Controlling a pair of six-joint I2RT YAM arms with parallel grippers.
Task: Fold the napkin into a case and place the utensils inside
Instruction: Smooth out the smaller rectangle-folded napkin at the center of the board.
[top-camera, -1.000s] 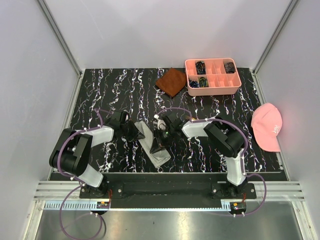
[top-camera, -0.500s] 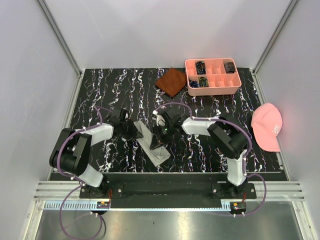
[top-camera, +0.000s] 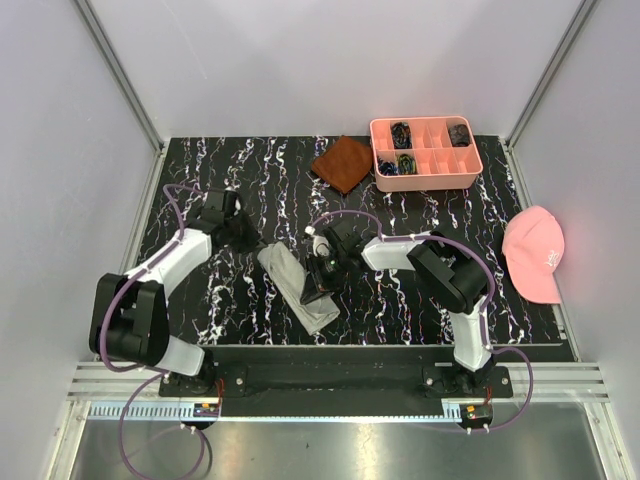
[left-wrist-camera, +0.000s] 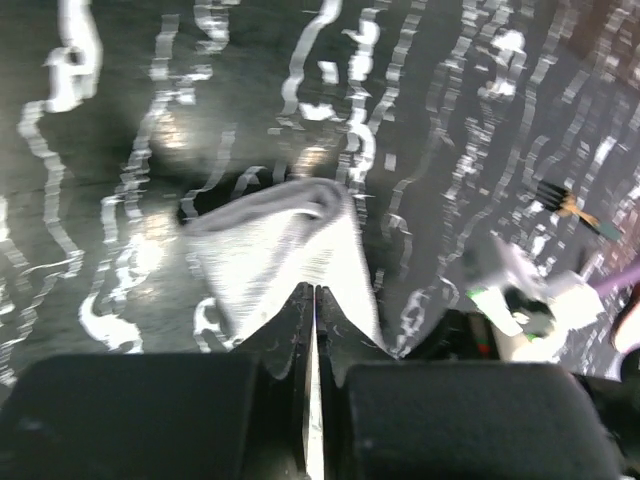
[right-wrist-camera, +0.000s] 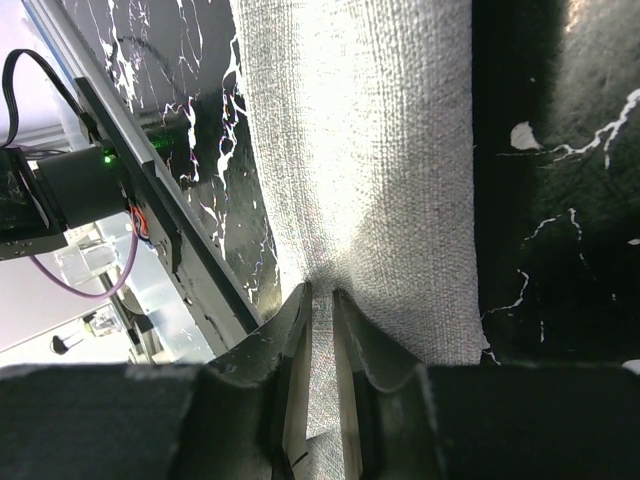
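The napkin (top-camera: 282, 267) lies as a narrow light grey folded case, slanting from centre-left toward the table's front edge. My right gripper (top-camera: 318, 290) stands on its middle, jaws shut on a puckered pinch of the fabric (right-wrist-camera: 370, 150), as its wrist view (right-wrist-camera: 320, 290) shows. My left gripper (top-camera: 243, 232) is up and left of the strip, apart from it, shut with nothing held (left-wrist-camera: 314, 290). The strip's rounded far end (left-wrist-camera: 285, 240) lies just ahead of it. A slim dark utensil with a gold part (left-wrist-camera: 572, 205) shows at the right of the left wrist view. It is hidden in the top view.
A rust-brown cloth (top-camera: 342, 163) and a pink compartment tray (top-camera: 428, 181) sit at the back of the table. A pink cap (top-camera: 535, 252) lies at the right edge. The metal rail (top-camera: 330, 375) runs along the front.
My left arm has drawn back up and to the left, off the napkin's far end, which now lies uncovered. The right gripper stays shut on the strip, shifted only slightly.
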